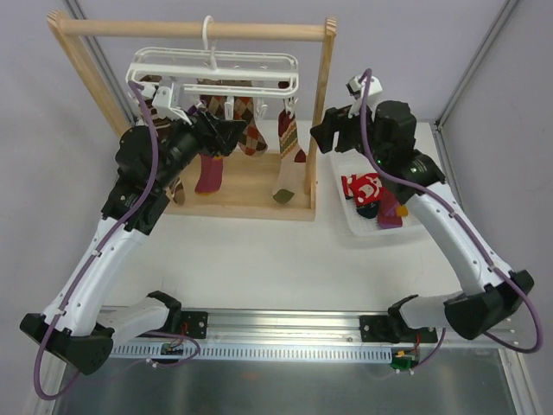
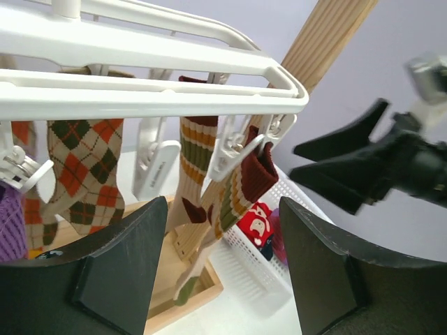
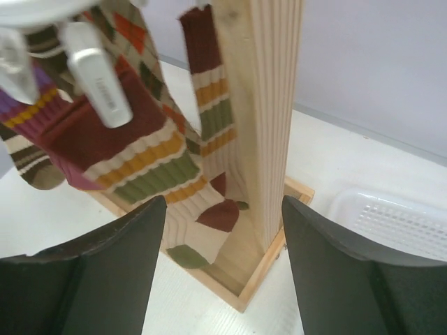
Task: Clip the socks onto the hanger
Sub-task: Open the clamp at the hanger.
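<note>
The white hanger hangs by its hook from the wooden rack's top bar. Several socks are clipped to it: a brown argyle, a magenta one and wavy-striped ones. My left gripper is open and empty, just below the hanger among the socks. In the left wrist view the hanger rail, an empty clip and a striped sock lie ahead. My right gripper is open and empty beside the rack's right post. A red sock lies in the basket.
The wooden rack stands at the back of the table. A white plastic basket sits right of it, also holding a magenta sock. In the right wrist view the basket's corner is at the right, and striped socks hang to the left.
</note>
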